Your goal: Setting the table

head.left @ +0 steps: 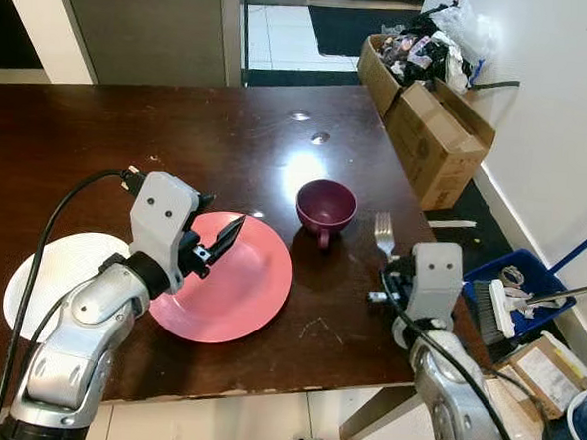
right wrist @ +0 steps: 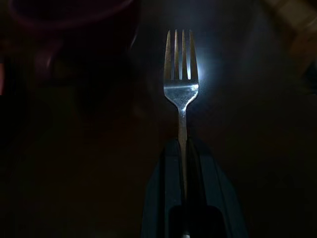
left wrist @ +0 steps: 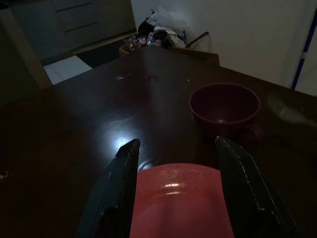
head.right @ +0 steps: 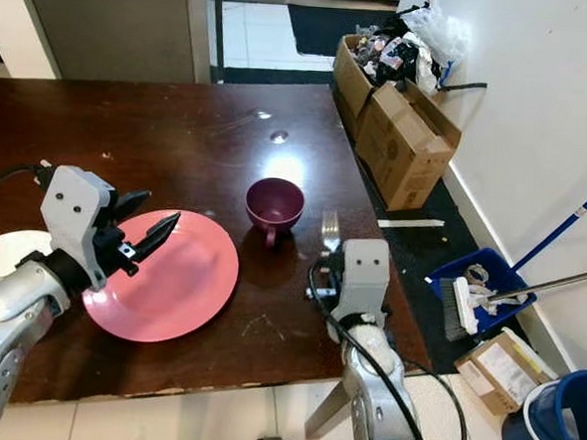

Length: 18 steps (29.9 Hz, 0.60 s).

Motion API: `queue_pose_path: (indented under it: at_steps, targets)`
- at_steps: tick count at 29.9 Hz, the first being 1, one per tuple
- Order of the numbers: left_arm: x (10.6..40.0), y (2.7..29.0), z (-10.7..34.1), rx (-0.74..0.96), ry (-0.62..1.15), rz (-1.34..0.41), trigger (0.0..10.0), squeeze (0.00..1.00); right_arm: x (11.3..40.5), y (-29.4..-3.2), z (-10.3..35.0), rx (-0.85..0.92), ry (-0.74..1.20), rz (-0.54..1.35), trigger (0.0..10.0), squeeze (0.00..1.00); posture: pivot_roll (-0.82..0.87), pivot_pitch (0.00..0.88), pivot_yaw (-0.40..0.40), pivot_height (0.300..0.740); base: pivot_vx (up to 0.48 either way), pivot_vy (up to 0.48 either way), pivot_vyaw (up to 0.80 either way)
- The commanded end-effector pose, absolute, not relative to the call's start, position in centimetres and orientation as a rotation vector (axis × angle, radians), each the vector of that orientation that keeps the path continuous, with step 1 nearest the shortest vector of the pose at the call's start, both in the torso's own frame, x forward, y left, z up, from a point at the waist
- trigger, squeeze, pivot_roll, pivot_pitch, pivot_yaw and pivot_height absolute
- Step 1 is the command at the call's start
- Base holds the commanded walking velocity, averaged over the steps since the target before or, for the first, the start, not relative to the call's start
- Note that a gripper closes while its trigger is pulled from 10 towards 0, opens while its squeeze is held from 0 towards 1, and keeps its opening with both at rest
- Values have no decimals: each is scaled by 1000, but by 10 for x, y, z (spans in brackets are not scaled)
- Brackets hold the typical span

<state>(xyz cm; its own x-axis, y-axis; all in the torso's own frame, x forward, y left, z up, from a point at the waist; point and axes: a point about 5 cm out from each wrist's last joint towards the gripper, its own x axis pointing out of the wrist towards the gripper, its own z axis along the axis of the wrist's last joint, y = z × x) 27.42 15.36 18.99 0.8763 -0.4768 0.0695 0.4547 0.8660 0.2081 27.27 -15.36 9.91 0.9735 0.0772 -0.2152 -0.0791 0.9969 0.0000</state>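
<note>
A pink plate (head.left: 228,281) lies on the dark wooden table (head.left: 99,138), with a maroon cup (head.left: 326,206) just to its right. My left gripper (head.left: 215,241) hovers open over the plate's left part; the plate (left wrist: 181,198) shows between its fingers (left wrist: 119,183) and the cup (left wrist: 225,106) beyond them. A silver fork (head.left: 383,235) lies right of the cup near the table's right edge. My right gripper (right wrist: 183,163) is shut on the fork's handle, tines (right wrist: 181,57) pointing away over the table.
A white plate (head.left: 51,277) sits at the table's left front, under my left arm. Cardboard boxes (head.left: 434,124) with clutter stand against the right wall. A blue dustpan with brush (head.left: 503,298) and a broom handle lie on the floor at right.
</note>
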Motion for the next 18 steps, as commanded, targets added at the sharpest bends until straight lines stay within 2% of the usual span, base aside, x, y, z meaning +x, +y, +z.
queue_pose_path:
  at_steps: [1,8,9,10,11,18]
  targets:
    - [273,155,188,193,-105,-488,10000,75,267,-152,95,24,255,102,10000,0,-118,44,33,740,0,0,0]
    - [273,155,187,193,-97,-486,10000,71,259,-152,91,26,283,101,10000,0,-120,42,30,740,0,0,0]
    - [273,155,187,193,-95,-487,10000,71,258,-152,91,28,283,99,10000,133,-120,42,30,740,0,0,0]
    - [273,155,187,193,-95,-487,10000,71,258,-152,91,28,283,99,10000,133,-120,42,30,740,0,0,0]
    - [273,154,186,193,-94,-488,10000,75,258,-153,92,28,279,93,10000,1000,-122,43,33,740,0,0,0]
    - [273,154,186,193,-90,-492,10000,75,259,-155,103,3,216,72,10000,1000,-124,45,36,740,0,0,0]
